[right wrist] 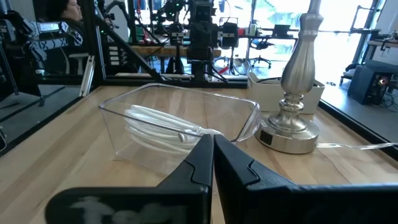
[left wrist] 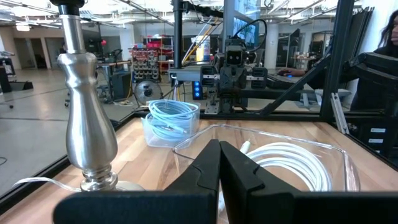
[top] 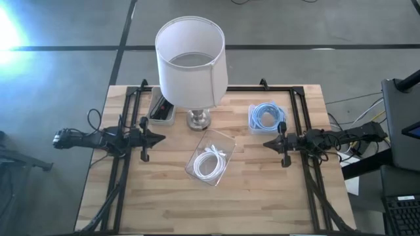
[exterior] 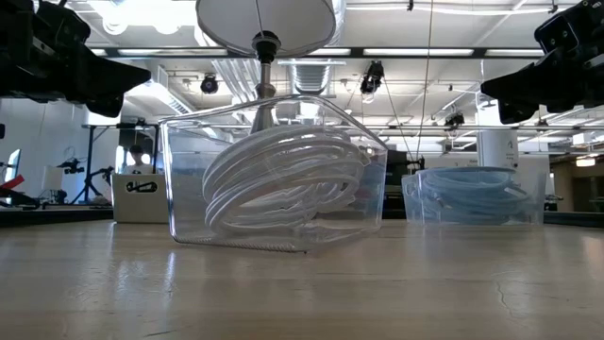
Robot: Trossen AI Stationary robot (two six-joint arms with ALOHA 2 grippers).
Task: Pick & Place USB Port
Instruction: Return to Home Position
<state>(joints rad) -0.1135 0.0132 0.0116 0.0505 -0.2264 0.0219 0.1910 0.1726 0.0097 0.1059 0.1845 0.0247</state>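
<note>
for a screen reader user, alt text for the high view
A clear plastic bin holding a coiled white cable sits centred on a light wooden table, near a white-shaded silver lamp. A coiled blue cable fills a smaller clear tub at right; the left tool and right tool, both shut, flank the bin.

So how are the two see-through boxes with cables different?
The large clear plastic box holds the coiled white cable, mid-table and turned askew. The small clear plastic box holds the coiled blue cable, sits square, farther back on the right. Both are see-through, one coil each.
</note>
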